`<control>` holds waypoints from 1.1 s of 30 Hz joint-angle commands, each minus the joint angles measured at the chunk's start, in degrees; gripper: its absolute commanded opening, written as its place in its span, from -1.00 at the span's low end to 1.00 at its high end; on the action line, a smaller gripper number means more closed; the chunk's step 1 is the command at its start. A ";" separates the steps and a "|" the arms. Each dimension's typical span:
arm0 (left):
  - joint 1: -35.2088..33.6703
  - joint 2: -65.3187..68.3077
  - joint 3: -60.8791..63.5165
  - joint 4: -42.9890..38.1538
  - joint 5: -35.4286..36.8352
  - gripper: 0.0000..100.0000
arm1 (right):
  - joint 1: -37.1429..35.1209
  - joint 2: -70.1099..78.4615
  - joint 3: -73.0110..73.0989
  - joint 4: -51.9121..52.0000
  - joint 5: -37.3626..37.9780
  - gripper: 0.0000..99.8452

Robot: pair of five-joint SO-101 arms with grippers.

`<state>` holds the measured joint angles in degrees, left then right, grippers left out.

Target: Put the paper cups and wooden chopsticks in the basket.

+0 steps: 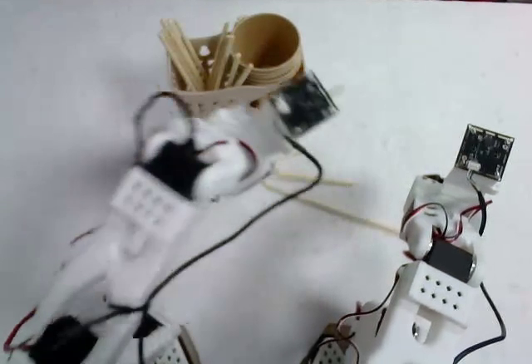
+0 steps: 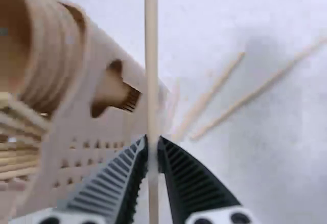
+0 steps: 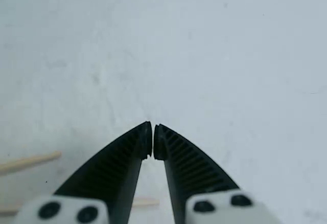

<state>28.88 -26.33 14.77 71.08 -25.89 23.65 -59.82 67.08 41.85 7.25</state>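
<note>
Left jaws clamp chopstick (image 2: 151, 55) (light, stiff, smooth; mid-length grip should limit pivoting) beside basket (image 2: 82, 132); right jaws closed, empty.

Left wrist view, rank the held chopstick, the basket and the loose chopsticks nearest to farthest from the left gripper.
1. The held chopstick, clamped in the left gripper.
2. The basket, its wall right beside the gripper.
3. The loose chopsticks, on the table beyond.
</note>
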 commanded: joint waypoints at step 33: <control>-19.30 -8.57 24.35 -70.51 20.04 -0.96 | -1.80 -1.10 -2.11 -1.19 0.09 -0.95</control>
<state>11.47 -33.54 37.54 3.74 -6.29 22.51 -59.82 67.08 41.85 7.25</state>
